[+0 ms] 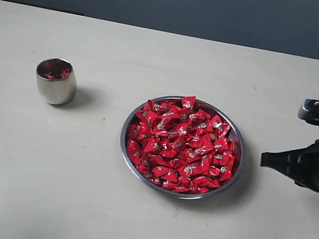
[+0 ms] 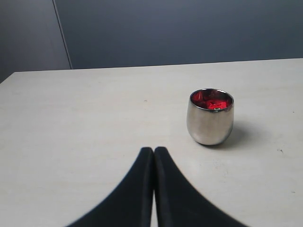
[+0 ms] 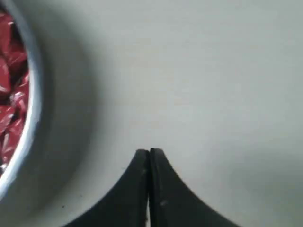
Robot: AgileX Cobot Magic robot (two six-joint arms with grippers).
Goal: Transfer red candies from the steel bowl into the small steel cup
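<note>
Pale table [image 1: 128,231]: small rounded steel cup [image 1: 55,82], frame left, holds few red wrapped candies [image 2: 215,103]; wide steel bowl [image 1: 124,131], centre, heaped. Left gripper [image 2: 154,152], right gripper [image 3: 149,153]: jaws together, empty.

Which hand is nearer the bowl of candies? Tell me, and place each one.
Right. The right hand sits just beside the bowl, tips pointing at it. The left hand is outside the exterior view, facing the cup, with no bowl in its camera.
</note>
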